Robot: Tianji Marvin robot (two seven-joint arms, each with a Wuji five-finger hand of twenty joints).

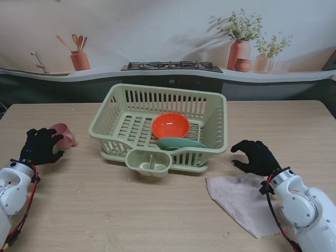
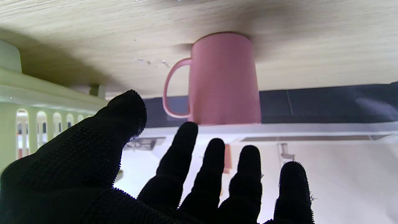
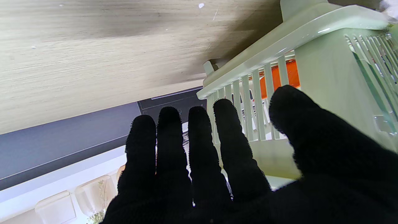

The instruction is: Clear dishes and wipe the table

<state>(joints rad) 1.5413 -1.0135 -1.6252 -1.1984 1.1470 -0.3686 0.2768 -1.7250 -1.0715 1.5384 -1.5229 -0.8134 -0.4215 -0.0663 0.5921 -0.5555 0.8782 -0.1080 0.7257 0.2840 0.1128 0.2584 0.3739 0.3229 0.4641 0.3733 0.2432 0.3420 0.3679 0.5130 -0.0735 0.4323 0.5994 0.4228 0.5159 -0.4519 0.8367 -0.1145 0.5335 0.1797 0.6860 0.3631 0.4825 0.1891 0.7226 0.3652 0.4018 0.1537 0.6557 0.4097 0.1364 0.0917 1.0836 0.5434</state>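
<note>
Pink mug [image 2: 224, 77] upright, just beyond left hand [image 2: 149, 183]; fingers spread, holding nothing.

The right hand [image 3: 248, 174] is seen with black-gloved fingers [image 3: 202, 143] extended and nothing held. The pale green dish rack [image 3: 323, 71] stands on the wooden desk [image 3: 93, 56]; an orange bowl [image 3: 287, 76] is glimpsed through its slats.
</note>
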